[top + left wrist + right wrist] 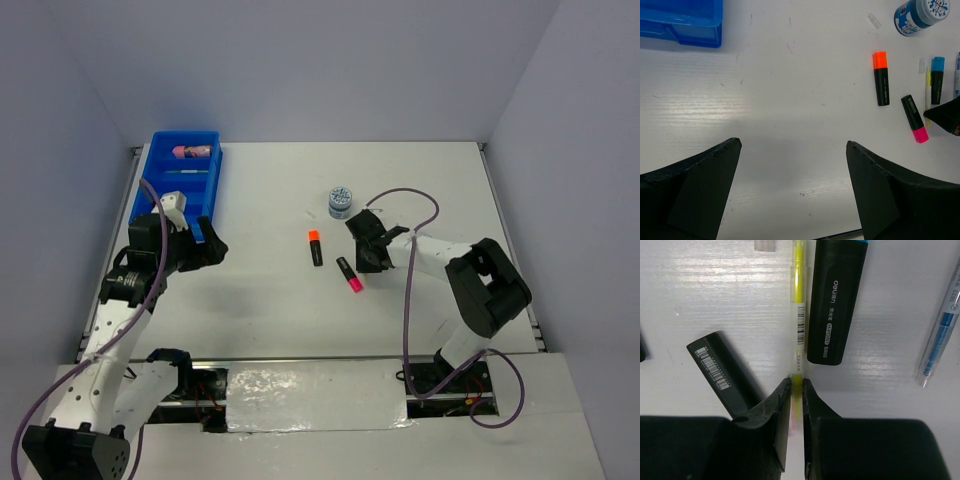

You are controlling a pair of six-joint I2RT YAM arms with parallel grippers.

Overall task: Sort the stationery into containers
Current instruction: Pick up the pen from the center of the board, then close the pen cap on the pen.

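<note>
A: Where the right gripper is viewed from its own wrist, what is noted between the jaws?

B: The near end of a thin yellow pen is pinched there, and the jaws are closed onto it from both sides. The pen is laid along the white table, touching the blue-capped black marker on its right. The pink-capped marker is angled just to its left. A clear blue pen is set apart at the right.

A: And the left gripper?

B: It is spread wide and nothing is held. White tabletop is seen between its fingers. It is positioned by the near end of the blue tray.

A: Other items?

B: An orange-capped marker is logged left of the pink-capped one, apart from it. One patterned-top jar is recorded just beyond the right gripper. A pink cylinder is lodged in the tray's farthest compartment.
</note>
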